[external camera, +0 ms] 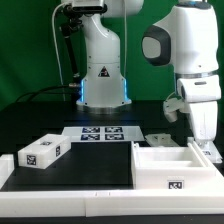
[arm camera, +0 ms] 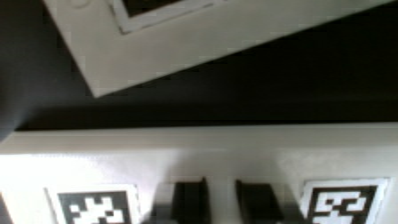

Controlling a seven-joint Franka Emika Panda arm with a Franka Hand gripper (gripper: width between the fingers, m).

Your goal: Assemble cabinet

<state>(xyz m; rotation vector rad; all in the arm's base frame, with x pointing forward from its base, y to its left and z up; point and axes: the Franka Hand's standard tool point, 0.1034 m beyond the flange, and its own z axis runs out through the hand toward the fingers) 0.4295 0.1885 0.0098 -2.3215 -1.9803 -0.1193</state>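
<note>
So far, little looks assembled. The cabinet (external camera: 160, 183), an open white box, lies near the front of the bench (external camera: 90, 168) on the exterior view's right, and nothing appears fitted to it. One tagged panel (external camera: 42, 152) rests loose on the exterior view's left, well apart from it. A smaller white piece (external camera: 158, 137) lies just beyond the box, beside the marker board (external camera: 100, 133). The arm (external camera: 195, 60) is down by the cabinet's far right corner. In the wrist view the fingers (arm camera: 187, 203) stand close together at a white tagged wall (arm camera: 196, 155), but it cannot be told whether they pinch it or merely hover. On this showing, nearly all the fitting is left to do.
</note>
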